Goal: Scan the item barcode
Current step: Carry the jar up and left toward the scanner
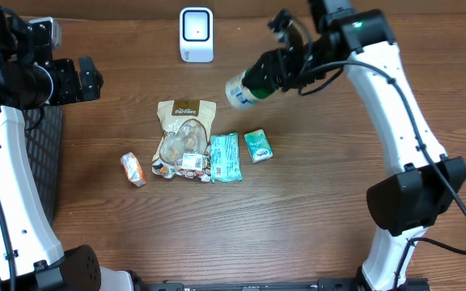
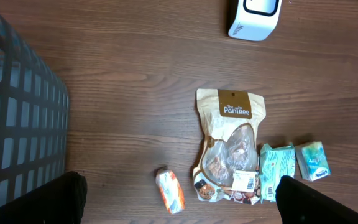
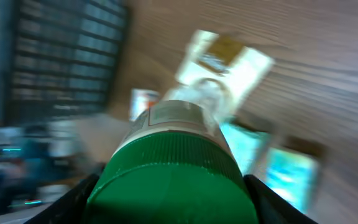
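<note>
My right gripper (image 1: pixel 275 71) is shut on a bottle (image 1: pixel 243 88) with a green cap and a pale label. It holds the bottle tilted in the air, to the right of the white scanner (image 1: pixel 196 34) at the table's back. In the right wrist view the green cap (image 3: pixel 173 177) fills the space between both fingers (image 3: pixel 73 205), and the view is blurred. My left gripper (image 2: pixel 180 208) hangs open high over the left side with nothing between its fingers. The scanner (image 2: pixel 253 17) also shows at the top of the left wrist view.
On the table's middle lie a brown-topped snack pouch (image 1: pixel 183 137), a teal packet (image 1: pixel 224 157), a small green pack (image 1: pixel 258 145) and an orange packet (image 1: pixel 133 169). A dark mesh basket (image 2: pixel 17 124) stands at the left edge.
</note>
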Available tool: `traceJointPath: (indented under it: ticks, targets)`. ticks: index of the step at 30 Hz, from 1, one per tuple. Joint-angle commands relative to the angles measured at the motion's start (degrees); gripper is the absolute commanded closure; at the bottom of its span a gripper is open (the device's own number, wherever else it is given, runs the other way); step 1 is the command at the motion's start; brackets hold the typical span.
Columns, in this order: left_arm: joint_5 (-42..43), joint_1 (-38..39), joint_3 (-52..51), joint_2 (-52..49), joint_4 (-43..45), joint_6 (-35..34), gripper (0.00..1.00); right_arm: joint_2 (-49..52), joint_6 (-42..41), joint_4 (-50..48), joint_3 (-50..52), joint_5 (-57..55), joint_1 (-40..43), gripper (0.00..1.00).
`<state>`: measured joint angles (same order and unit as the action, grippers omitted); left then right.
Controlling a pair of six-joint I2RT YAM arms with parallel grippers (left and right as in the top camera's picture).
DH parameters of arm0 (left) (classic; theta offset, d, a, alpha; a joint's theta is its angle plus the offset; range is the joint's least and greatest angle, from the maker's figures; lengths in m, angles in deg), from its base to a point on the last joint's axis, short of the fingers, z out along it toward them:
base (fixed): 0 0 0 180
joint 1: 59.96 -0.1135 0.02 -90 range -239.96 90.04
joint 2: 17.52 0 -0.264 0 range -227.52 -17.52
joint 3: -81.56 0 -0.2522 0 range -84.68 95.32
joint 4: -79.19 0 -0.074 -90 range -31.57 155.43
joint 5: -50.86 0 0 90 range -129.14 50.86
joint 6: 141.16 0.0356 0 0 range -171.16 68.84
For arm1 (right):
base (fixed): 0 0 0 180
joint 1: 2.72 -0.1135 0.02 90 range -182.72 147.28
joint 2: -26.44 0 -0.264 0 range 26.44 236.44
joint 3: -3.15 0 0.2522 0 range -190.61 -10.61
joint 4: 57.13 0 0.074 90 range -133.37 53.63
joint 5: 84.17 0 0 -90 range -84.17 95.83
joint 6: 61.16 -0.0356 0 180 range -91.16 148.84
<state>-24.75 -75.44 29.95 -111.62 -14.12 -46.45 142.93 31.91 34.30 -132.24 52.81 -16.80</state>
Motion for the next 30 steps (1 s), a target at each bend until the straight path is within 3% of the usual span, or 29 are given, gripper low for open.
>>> traceJointPath:
  ticks: [1,7,11,19,30]
  targets:
    - [0.46,0.02,0.7,-0.28,0.07,1.09,0.01,-1.11,-1.97,0.39,-1.57,19.28,3.08,0.56]
    - [0.46,0.02,0.7,-0.28,0.07,1.09,0.01,-1.14,-1.11,2.51,-1.57,29.03,5.42,0.62]
    - [0.46,0.02,0.7,-0.28,0.07,1.09,0.0,-1.18,1.07,4.35,-1.57,29.0,5.53,0.63]
    - [0.46,0.02,0.7,-0.28,0.07,1.09,0.01,-1.18,13.81,15.34,-1.57,28.28,5.53,0.63]
    - [0.46,0.02,0.7,-0.28,0.07,1.09,0.0,-1.18,16.57,17.62,-1.57,22.43,5.53,0.63]
